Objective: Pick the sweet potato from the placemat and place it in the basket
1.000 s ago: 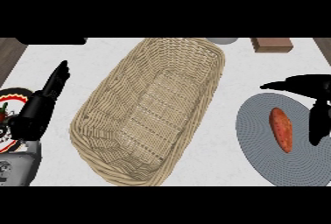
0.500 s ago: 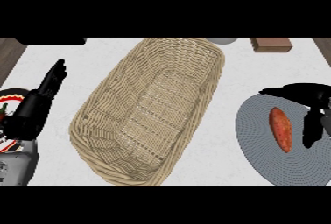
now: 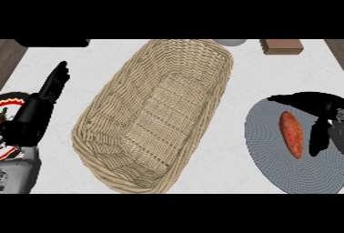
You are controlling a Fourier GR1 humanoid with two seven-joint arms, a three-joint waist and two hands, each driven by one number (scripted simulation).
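The orange, long sweet potato (image 3: 291,134) lies on the round grey woven placemat (image 3: 282,168) at the right side of the counter, with its long axis running roughly away from me, and nothing has lifted it yet. My right hand (image 3: 321,119) hangs over the right part of the placemat, just beside the sweet potato; its black thumb points down next to the vegetable and the fingers reach across above its far end. The fingers are spread and not curled, so this hand holds nothing, and I cannot tell if any finger touches the skin already. I judge that I am in the approach step, just before the grasp. The next move, I think, calls for bringing the hand a little to the left and lower, so that fingers and thumb come on both long sides of the sweet potato, and then closing around its middle. After this I must lift it and carry it left to the large oval wicker basket (image 3: 128,107), which stands in the middle of the white counter (image 3: 228,150), well apart from the placemat. My left hand (image 3: 42,104) rests open at the left edge, fingers straight, holding nothing.
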